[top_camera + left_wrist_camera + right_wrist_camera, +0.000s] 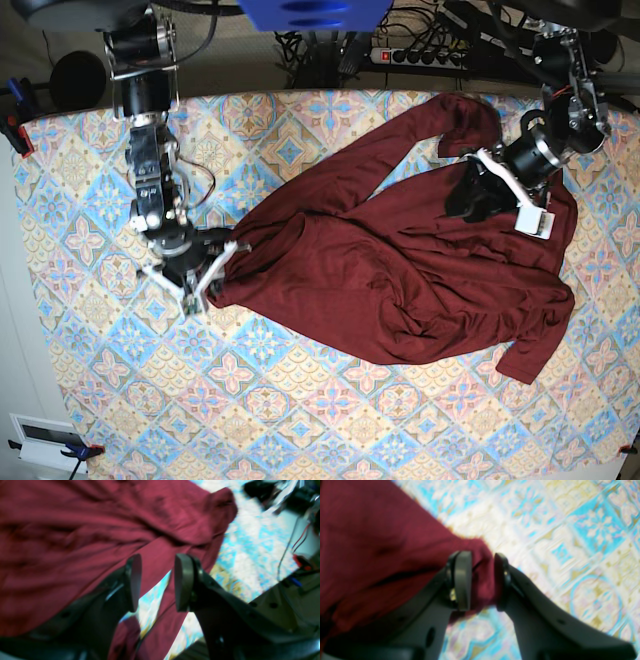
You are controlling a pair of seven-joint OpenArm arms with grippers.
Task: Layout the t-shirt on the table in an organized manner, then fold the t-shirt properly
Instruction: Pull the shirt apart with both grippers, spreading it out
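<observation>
Lying crumpled across the middle and far right of the counter (90,400), the t-shirt (400,270) is spread but bunched, with deep folds through its body and one sleeve trailing toward the near right edge. The right tool (482,580) sits at the shirt's left tip, jaws parted with a wad of cloth between them; whether the pads press it or merely flank it I cannot tell (the picture is soft there). The left tool (156,582) hangs over the shirt's far right part, jaws apart, a strip of fabric behind the gap and nothing gripped that I can see.

My worry: if either tool lifts away with cloth snagged on a pad, the shirt would be dragged back into a heap. A regrasp through doubled layers would likely pull both layers and set a crooked fold.

Hard to read: the collar and hem are lost among the wrinkles, the left arm covers part of the shirt's far right, and both wrist views are blurred.
</observation>
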